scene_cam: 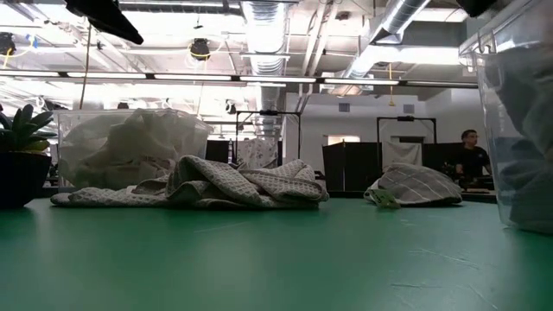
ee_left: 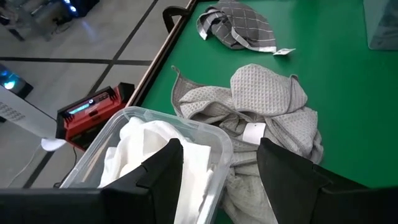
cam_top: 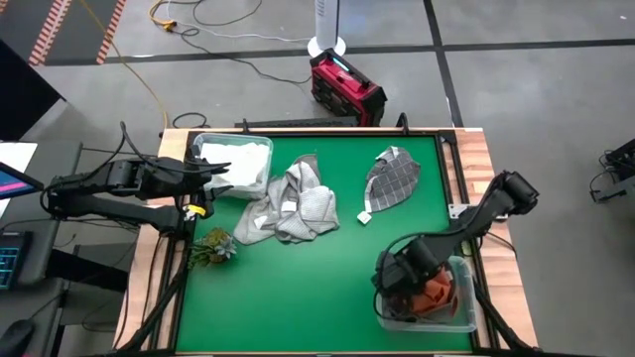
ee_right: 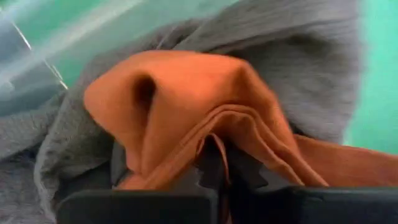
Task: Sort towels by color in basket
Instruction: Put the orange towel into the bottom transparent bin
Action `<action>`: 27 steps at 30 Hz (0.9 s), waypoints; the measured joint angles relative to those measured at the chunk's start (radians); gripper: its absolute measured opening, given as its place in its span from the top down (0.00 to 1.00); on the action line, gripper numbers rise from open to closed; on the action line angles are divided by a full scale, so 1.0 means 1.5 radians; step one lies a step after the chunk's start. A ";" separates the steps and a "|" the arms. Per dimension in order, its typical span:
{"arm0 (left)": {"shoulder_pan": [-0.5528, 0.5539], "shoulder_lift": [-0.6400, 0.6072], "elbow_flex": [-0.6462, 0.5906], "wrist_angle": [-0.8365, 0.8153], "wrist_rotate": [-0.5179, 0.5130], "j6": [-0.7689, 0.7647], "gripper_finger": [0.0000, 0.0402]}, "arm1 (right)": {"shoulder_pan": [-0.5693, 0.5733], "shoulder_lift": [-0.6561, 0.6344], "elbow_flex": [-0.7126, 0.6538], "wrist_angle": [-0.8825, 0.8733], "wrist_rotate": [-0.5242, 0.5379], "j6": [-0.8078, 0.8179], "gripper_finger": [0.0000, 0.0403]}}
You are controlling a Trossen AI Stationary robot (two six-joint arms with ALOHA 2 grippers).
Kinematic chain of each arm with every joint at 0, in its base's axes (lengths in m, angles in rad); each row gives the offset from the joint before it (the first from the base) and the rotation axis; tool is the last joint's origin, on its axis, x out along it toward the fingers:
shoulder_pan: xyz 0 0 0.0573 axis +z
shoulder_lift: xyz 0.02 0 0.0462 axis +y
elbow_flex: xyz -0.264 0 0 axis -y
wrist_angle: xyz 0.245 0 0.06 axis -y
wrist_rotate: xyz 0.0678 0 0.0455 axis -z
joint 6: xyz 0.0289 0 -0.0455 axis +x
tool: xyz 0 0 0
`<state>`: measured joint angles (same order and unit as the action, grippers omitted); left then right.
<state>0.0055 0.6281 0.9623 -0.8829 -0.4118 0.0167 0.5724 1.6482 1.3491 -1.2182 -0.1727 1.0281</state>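
My left gripper (ee_left: 221,148) hangs open over the near rim of a clear bin (cam_top: 203,144) at the table's left far corner, touching nothing. White towels (ee_left: 149,149) fill that bin. A heap of light grey towels (cam_top: 293,203) lies on the green mat beside it. A grey checked towel (cam_top: 394,178) lies farther right. My right gripper (cam_top: 412,283) reaches down into a second clear bin (cam_top: 466,312) at the right near corner, shut on a rust orange towel (ee_right: 186,106) that lies on a dark grey towel (ee_right: 298,68). My right gripper pinches a bunched fold of the rust orange towel (ee_right: 214,127) between its two fingers, several layers gathered together. It comes from above, pointing almost straight down into the bin. The towel rests inside the bin on the dark grey towel, its loose folds humped up beyond the fingers.
A small green plant sprig (cam_top: 213,245) sits near the table's left edge, in front of the white-towel bin. The bare green mat (cam_top: 298,297) stretches across the near middle. A red case (cam_top: 345,87) stands on the floor beyond the far edge. A person (scene_cam: 471,155) sits far off in the room.
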 joint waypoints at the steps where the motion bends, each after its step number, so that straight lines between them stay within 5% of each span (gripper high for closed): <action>1: 0.000 0.000 0.000 0.000 0.000 0.000 0.51 | -0.001 -0.006 0.000 0.000 0.002 0.008 0.91; 27: 0.000 0.000 0.000 -0.001 0.001 -0.001 0.51 | 0.005 -0.027 0.000 0.000 0.000 0.012 0.91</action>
<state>0.0055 0.6281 0.9623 -0.8841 -0.4107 0.0151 0.5803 1.6081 1.3491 -1.2186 -0.1724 1.0458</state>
